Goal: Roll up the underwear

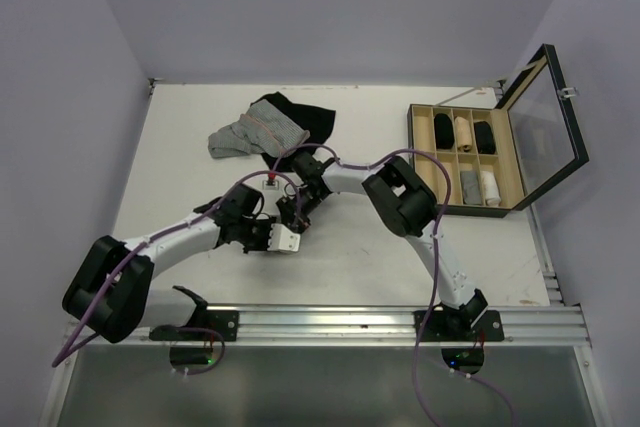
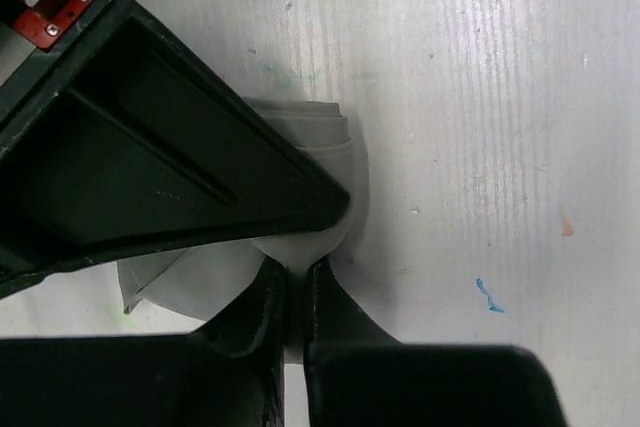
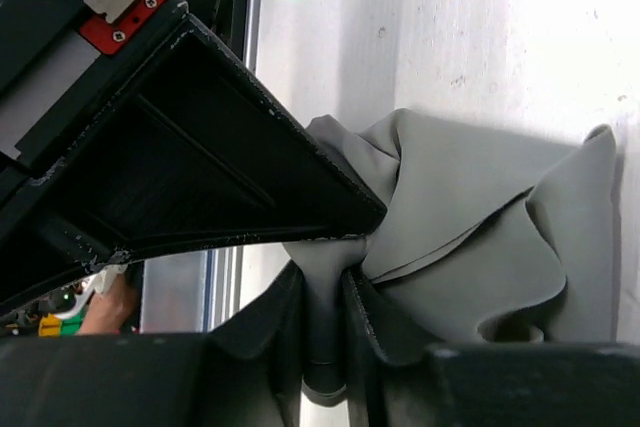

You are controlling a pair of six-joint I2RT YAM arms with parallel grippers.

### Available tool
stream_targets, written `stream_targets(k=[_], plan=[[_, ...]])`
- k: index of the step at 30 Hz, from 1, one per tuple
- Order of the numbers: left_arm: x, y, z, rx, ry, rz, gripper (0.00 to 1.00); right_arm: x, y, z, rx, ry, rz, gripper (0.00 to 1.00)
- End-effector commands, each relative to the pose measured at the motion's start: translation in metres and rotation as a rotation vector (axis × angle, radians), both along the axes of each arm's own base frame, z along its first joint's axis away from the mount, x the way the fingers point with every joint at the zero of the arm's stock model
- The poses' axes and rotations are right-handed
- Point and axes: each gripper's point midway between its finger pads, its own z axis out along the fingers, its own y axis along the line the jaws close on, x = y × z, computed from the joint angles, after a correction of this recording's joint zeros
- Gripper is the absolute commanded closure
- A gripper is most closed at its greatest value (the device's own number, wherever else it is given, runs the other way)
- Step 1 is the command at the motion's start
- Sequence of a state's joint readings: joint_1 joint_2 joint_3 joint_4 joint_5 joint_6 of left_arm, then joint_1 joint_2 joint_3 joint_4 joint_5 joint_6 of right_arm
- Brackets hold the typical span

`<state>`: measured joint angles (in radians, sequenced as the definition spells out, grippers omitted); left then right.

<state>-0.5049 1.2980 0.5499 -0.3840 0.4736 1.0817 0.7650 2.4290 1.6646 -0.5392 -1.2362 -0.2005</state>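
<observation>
Nearest the arm bases, mid-worktop (image 1: 350, 262), the two wrists meet almost nose to nose, and the underwear (image 3: 480, 237) sits between them, hidden from the overhead camera by the arms. The left gripper (image 2: 320, 237) is closed on a corner of the grey cloth, with a folded, layered edge showing just past its upper finger. The right gripper (image 3: 350, 247) is also clamped down on the cloth, which fans out away from it in loose, bunched folds onto the worktop.

Neither arm is the nearer one, since each already has a hold from opposite sides. The cloth is gathered rather than flat, so I cannot make out its long axis. As I judge it, a roll would have to run along the line between the two grips.

Farther back lie a pinstriped garment (image 1: 250, 132) and a black garment (image 1: 310, 119), heaped together. Well apart to the right stands an open compartmented box (image 1: 455, 108).
</observation>
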Motion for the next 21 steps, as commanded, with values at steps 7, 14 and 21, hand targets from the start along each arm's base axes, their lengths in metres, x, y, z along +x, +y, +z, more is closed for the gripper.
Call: stream_targets(k=[7, 14, 21], plan=[[-0.055, 0.022, -0.018, 0.122, 0.289, -0.040, 1.00, 0.063, -0.045, -0.008, -0.232, -0.141, -0.154, 0.53], [-0.053, 0.022, -0.013, 0.076, 0.514, 0.016, 1.00, 0.110, -0.081, 0.055, -0.171, -0.350, -0.294, 0.53], [0.002, 0.030, -0.023, 0.033, 0.766, 0.158, 1.00, 0.107, -0.100, 0.100, -0.103, -0.617, -0.373, 0.55]])
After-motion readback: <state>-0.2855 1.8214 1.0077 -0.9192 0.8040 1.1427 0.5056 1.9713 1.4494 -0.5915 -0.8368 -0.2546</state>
